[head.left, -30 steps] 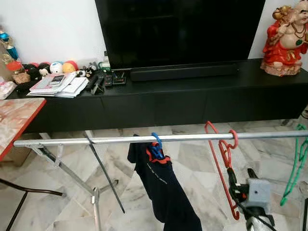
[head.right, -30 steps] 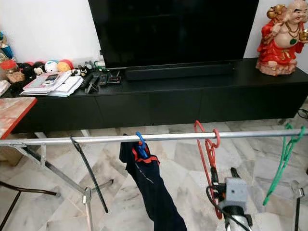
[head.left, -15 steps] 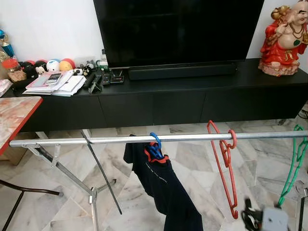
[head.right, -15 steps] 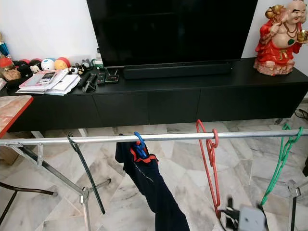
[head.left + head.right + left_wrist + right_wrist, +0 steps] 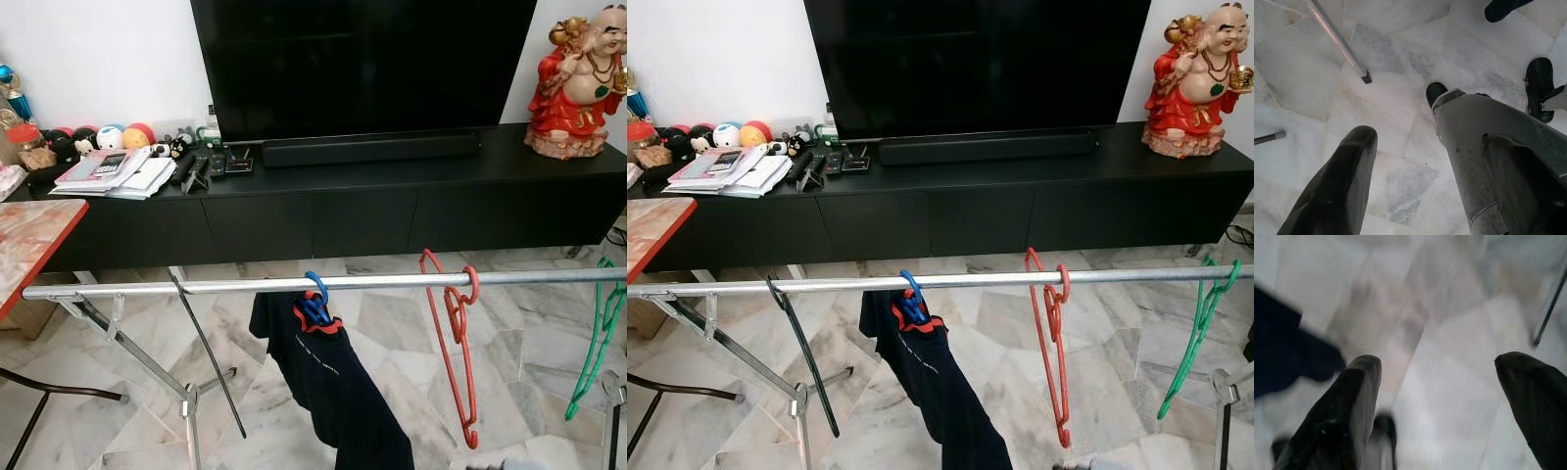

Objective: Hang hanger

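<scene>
Right wrist view: right gripper [image 5: 1435, 396] spread wide over blurred marble floor [image 5: 1449, 333], nothing between the fingers, dark cloth off to one side. Left wrist view: left gripper [image 5: 1410, 161] also parted and empty, pointed down at the floor beside a rack foot [image 5: 1365, 77]; arm reads as idle.

Nearest in the eye views: red hanger [image 5: 453, 343] hooked over the silver rail [image 5: 196, 286], hanging free, body turned nearly edge-on to the camera. Blue hanger [image 5: 315, 299] with a dark garment [image 5: 333, 382] next along toward robot left, green hanger [image 5: 596, 338] at the far right end. Black hanger hooked over the rail further left. Behind: black TV console [image 5: 343, 206], TV [image 5: 362, 64], red statue [image 5: 578, 78].

Judged done or nearly so: hanger on the rail, claw clear.

Risks from here:
- Red hook looks shallow and sits skewed on the rail; any bump to the rack could slide or tip it off.
- Blur in the right wrist view suggests the arm is in motion; a careless sweep near the garment or the red hanger's lower tip could snag and pull either down.
- Folding rack on slick marble; contact with legs or feet could shift the whole frame.
</scene>
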